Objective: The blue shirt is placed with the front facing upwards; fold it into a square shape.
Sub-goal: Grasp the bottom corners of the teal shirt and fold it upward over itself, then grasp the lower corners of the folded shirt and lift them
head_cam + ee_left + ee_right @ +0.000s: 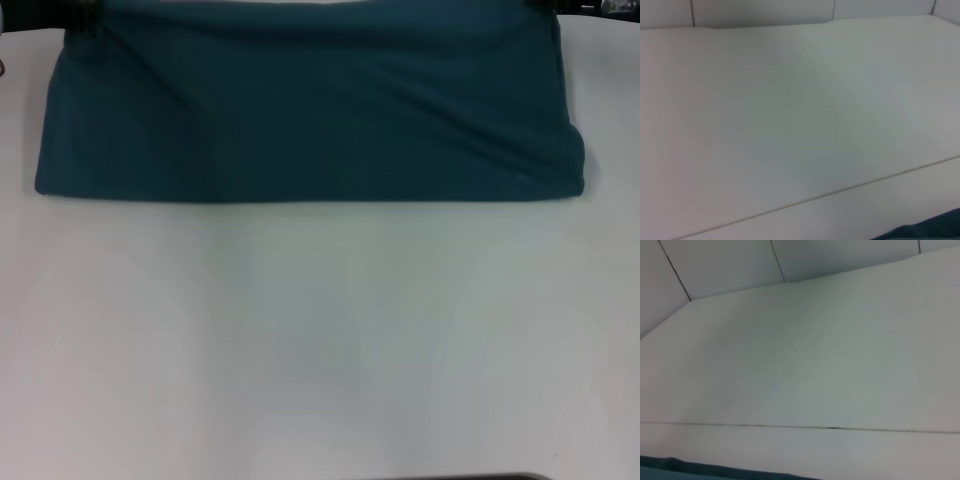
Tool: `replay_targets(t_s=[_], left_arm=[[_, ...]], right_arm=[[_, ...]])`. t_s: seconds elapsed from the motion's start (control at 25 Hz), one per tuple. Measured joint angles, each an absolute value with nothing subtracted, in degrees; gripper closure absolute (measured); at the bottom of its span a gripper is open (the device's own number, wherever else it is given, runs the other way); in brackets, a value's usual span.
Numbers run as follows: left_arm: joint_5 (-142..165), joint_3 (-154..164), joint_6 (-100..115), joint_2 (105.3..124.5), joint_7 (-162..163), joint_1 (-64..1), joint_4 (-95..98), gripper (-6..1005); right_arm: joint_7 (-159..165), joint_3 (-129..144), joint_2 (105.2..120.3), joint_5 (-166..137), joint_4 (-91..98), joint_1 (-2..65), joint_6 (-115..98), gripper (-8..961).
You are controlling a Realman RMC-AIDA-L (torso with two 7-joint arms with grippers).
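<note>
Blue shirt (300, 110) lies at the far side of the white table (320, 340), spread wide as a long band, left to right; plain teal side up, no lettering showing. Near edge runs straight and looks doubled under, rounded at the right end — reads as a fold line. Soft creases slant across the cloth. Far edge runs out of the head view at the top.

Grippers: dark shapes at the two far corners of the cloth in the head view, top left (85, 12) and top right (545, 8), probably the left and right grippers at or near the far edge. Too little shows — cannot tell whether either is open or closed, but each most likely has cloth in its grasp. Wrist views give only bare table, wall panels beyond, and a sliver of teal cloth at the picture edge in each (left wrist (935, 227); right wrist (700, 471)); no fingers visible.

Judgement: lengthwise fold appears done or in progress; shirt is a wide strip, not yet square.

Next move likely calls for folding the strip across its width, one end toward the other — needs a firm pinch through all layers at an end, edges kept aligned, creases smoothed so the stack stays flat
</note>
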State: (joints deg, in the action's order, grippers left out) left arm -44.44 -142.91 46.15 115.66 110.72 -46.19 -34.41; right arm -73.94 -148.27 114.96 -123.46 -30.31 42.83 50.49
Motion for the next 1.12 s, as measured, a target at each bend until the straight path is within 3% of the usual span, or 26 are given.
replay_targets(t_s=[0.2,0.36,0.52,0.72,0.92,1.04,1.12], left_arm=[[-44.7,-142.8,42.4,116.8,110.7,-46.2,-33.3,932],[-44.6,-142.2,33.8,120.57,109.6,-45.4,-33.4,911],[-44.7,-140.6,24.9,123.09,108.9,-45.2,-32.8,890],[-46.4,-140.6,21.5,123.85,109.4,-44.9,-33.0,863],[-50.4,-140.5,23.4,123.88,109.4,-42.5,-36.3,715],[-53.3,-140.5,27.0,123.88,109.6,-40.9,-38.5,594],[-55.2,-140.5,31.5,123.88,109.7,-39.3,-41.0,497]], right_arm=[[-74.4,-148.3,115.53,-122.4,-29.5,42.9,49.2,892],[-76.7,-148.1,116.19,-120.1,-27.4,43.3,44.7,884],[-81.7,-148.0,116.89,-115.5,-25.2,44.2,39.2,876],[-83.5,-148.0,117.69,-113.2,-24.8,45.0,35.0,866],[-83.6,-148.1,117.49,-112.7,-26.3,43.6,36.0,645],[-83.7,-148.1,117.31,-110.9,-28.6,41.2,39.6,409],[-83.8,-148.2,117.26,-109.8,-30.5,39.4,42.8,378]])
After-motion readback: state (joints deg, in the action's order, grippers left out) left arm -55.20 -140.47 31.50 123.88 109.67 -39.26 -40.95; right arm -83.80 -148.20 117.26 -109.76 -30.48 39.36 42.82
